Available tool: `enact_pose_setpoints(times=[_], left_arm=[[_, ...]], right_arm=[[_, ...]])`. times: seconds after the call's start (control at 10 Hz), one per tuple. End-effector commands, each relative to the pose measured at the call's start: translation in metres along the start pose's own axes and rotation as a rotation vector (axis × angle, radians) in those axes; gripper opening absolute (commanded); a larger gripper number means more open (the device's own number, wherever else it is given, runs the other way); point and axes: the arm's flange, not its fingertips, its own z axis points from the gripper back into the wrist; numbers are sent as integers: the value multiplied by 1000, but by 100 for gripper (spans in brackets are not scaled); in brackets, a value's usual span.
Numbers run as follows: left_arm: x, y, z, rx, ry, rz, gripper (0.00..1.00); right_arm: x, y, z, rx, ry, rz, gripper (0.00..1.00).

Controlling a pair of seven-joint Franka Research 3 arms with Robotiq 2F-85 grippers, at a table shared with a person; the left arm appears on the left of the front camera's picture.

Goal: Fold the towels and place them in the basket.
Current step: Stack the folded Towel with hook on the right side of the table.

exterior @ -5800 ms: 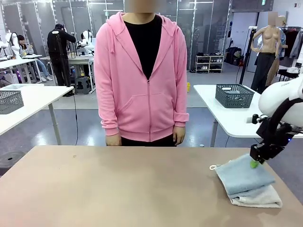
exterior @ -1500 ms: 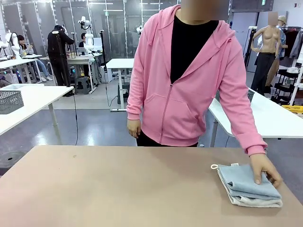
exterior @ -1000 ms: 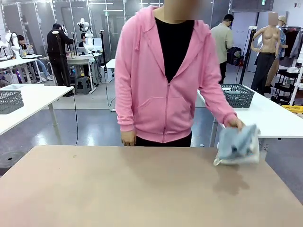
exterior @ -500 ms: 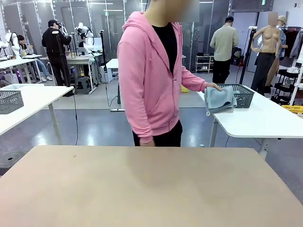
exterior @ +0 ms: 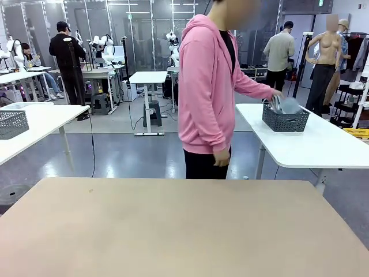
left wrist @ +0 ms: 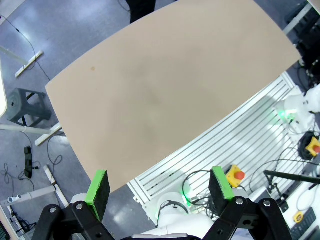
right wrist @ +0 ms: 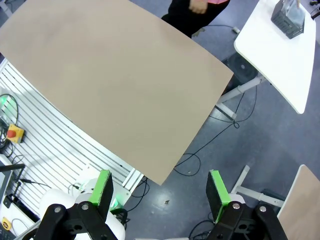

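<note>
A person in a pink hoodie stands sideways behind my table and lowers the folded towels (exterior: 286, 105) with one hand into the dark wire-mesh basket (exterior: 285, 119) on the white table at the back right. From high above, the basket (right wrist: 288, 18) with the towels is also seen in the right wrist view. My left gripper (left wrist: 159, 192) hangs open far above the tan table (left wrist: 160, 85), nothing between its green pads. My right gripper (right wrist: 160, 192) is likewise open, high over the table (right wrist: 110, 85).
The tan table (exterior: 173, 231) lies bare in front of me. The white table (exterior: 311, 144) stands apart beyond its far right corner. Another mesh basket (exterior: 12, 123) sits on a white table at the far left. Other people work in the background.
The person lifted the folded towels off my table's right side, carried them to the white table behind and is setting them into the basket. The right arm left the front view earlier.
</note>
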Motion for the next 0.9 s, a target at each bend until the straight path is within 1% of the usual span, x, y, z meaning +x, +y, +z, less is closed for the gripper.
enact_pose_setpoints(times=[0.0,0.8], left_arm=[[0,0,2,3,-1,-9,100],[0,0,2,3,-1,-9,100]], right_arm=[[1,-1,-2,-12,-2,-18,93],[1,-1,-2,-12,-2,-18,93]])
